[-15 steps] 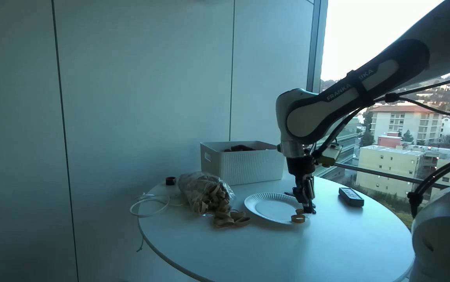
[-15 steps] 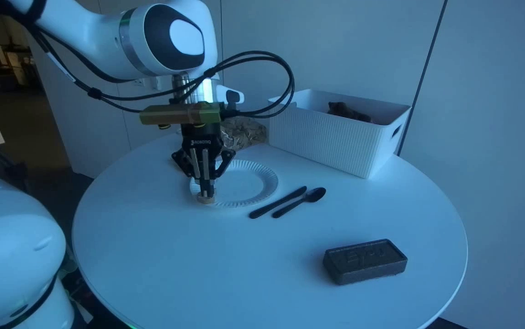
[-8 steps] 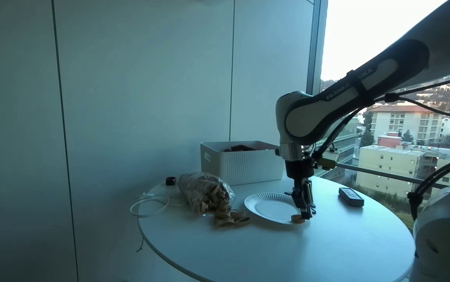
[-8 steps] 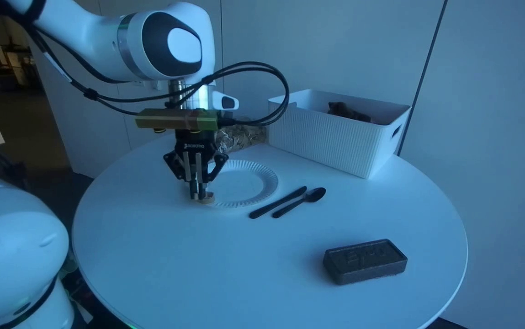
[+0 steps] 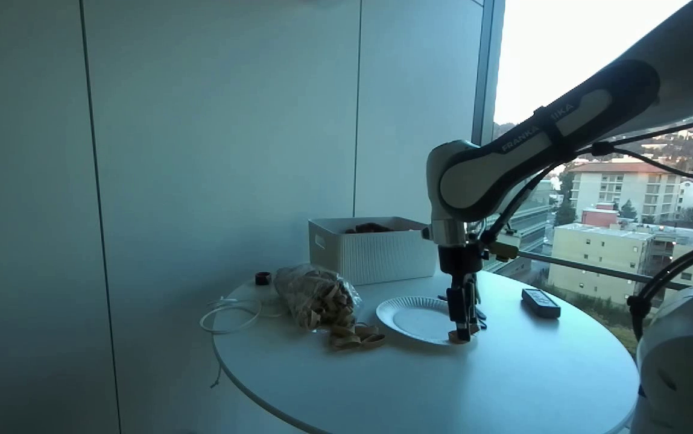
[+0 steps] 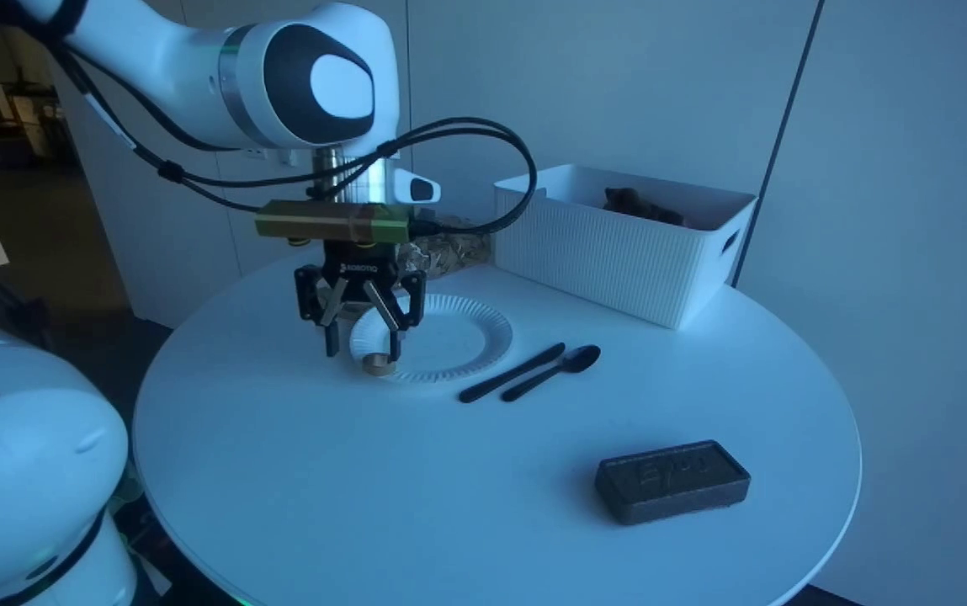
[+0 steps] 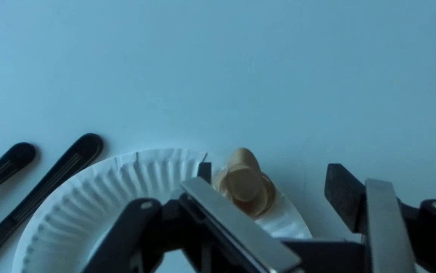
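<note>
in an exterior view, the gripper point(image 6: 363, 355) stands with jaws well apart, nothing gripped; the tan curled piece point(image 6: 379, 365) sits on the rim of the paper plate point(image 6: 500, 334), just beside one finger point(image 6: 395, 345), contact undetermined. in an exterior view, a clear bag point(image 5: 299, 288) of tan strips point(image 5: 329, 304) lies near the white bin point(image 5: 388, 259). in the wrist view, the tan curled piece shows between the fingers, nearer one; a black knife point(image 7: 47, 188) lies beside the plate.
</note>
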You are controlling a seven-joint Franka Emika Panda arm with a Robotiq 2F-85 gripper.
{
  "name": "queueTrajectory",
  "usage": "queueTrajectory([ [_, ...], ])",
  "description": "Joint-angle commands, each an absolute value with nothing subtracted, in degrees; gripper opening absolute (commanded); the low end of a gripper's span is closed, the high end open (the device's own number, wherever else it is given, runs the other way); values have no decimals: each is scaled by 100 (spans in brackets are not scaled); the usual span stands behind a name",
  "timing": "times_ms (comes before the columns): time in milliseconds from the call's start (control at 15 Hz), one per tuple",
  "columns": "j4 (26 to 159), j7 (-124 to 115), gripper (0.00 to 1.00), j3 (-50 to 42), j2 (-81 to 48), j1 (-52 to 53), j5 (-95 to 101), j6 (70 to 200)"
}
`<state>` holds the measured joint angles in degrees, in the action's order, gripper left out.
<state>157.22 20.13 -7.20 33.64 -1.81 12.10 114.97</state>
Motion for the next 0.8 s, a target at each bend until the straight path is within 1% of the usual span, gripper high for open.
queueTrajectory([
  [0, 15719, 2281, 100, -862, 3282, -79, 1054, 11667],
  [400, 15745, 2539, 100, -963, 3067, -55, 945, 11875],
  [467, 15751, 2583, 75, -977, 3048, -52, 922, 11914],
  [533, 15758, 2602, 75, -980, 3024, -60, 919, 11955],
  [733, 15768, 2643, 49, -991, 2964, -81, 908, 12047],
])
